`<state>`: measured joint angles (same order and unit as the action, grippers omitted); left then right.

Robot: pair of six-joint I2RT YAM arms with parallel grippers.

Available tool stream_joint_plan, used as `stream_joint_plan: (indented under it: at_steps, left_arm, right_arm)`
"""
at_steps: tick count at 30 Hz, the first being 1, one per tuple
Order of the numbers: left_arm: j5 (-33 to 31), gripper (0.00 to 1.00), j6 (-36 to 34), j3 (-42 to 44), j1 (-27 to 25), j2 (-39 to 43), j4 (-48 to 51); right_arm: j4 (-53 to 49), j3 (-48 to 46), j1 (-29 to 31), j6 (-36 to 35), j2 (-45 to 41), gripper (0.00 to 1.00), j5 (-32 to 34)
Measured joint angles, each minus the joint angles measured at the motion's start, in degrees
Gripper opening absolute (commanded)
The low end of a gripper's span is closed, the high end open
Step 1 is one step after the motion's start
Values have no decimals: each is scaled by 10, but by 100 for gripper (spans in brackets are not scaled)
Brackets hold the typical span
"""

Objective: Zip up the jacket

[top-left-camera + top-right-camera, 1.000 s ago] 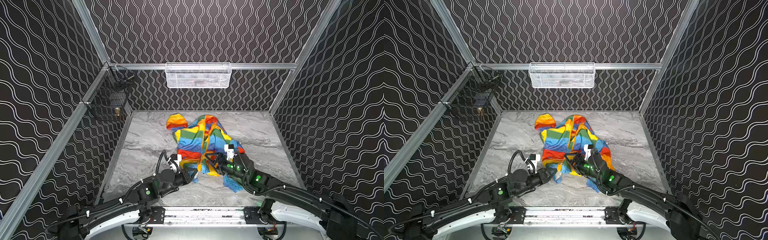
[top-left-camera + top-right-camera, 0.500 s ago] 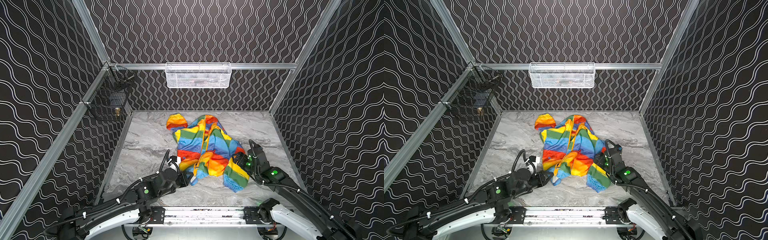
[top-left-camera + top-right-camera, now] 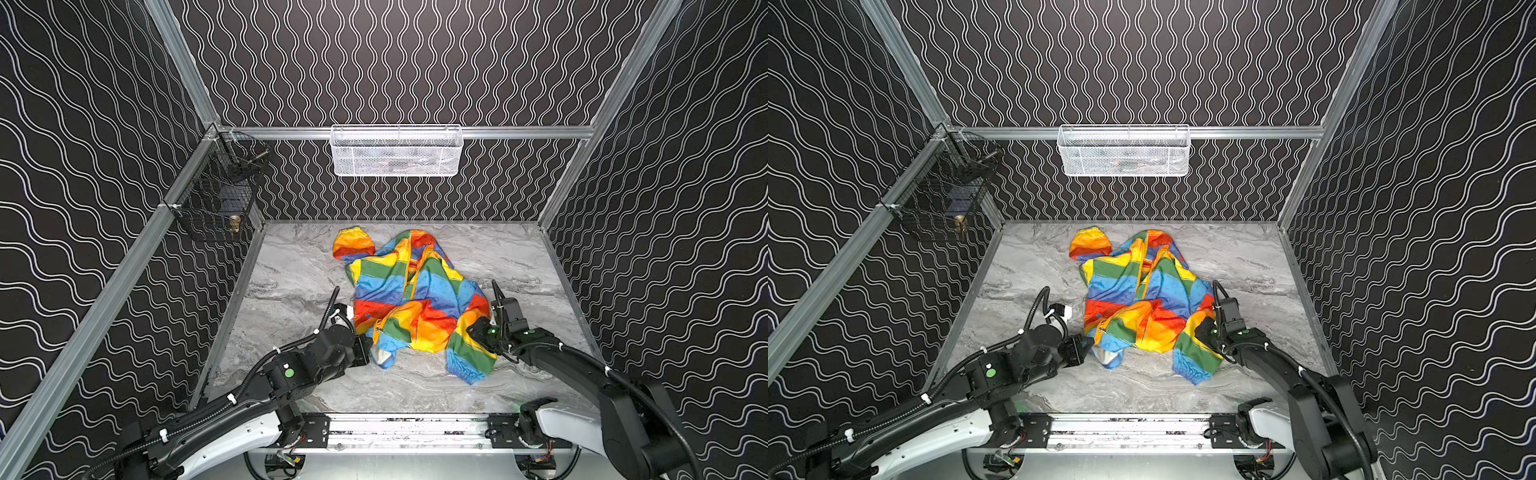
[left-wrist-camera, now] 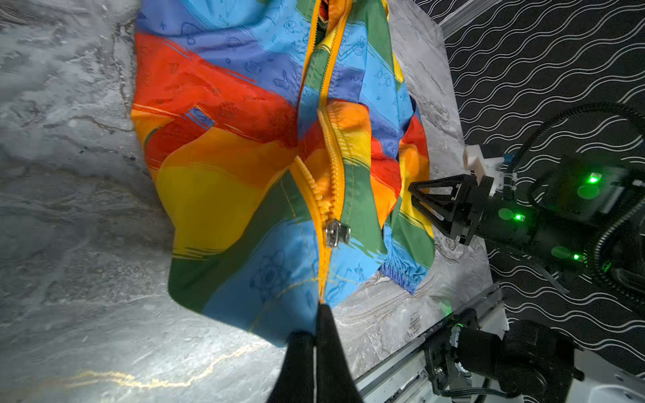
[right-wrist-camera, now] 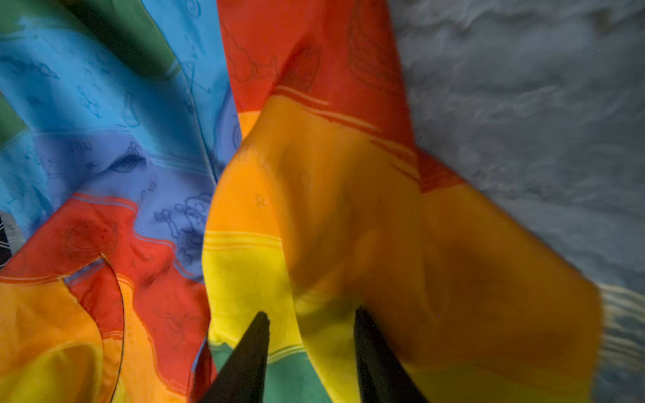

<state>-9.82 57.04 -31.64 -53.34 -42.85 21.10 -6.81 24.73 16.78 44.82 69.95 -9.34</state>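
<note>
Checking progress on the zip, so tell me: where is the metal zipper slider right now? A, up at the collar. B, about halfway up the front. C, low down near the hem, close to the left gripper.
C: in the left wrist view the zipper slider sits low on the jacket, just above the hem pinched by the shut left gripper, and the zipper teeth beyond it lie apart.

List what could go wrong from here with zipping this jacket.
1. The right gripper straddles a sleeve fold, apart from the zipper slider; closing there would likely tug the jacket instead of the zipper.
2. Teeth beyond the slider are splayed and bunched, so it may jam.
3. The left gripper pinches only the hem edge; it could slip.
</note>
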Motion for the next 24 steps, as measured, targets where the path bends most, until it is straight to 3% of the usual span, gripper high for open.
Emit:
stream_joint_plan:
  at_steps: [6,12,18,20,24]
  left_arm:
    - [27,0,-34,-22,63,-7,16]
    - [64,0,-75,-54,130,-27,26]
    - [94,0,-108,-81,172,-46,32]
    - [103,0,-120,-89,185,-49,34]
    - [115,0,-134,-95,209,-49,41]
  right_arm:
    - [153,-42,23,54,41,37,-64]
    - [253,-18,156,123,122,37,-61]
    - [344,70,285,201,255,32,-40]
    - [353,123,323,221,310,25,-37]
    - [366,234,374,250,409,24,-34]
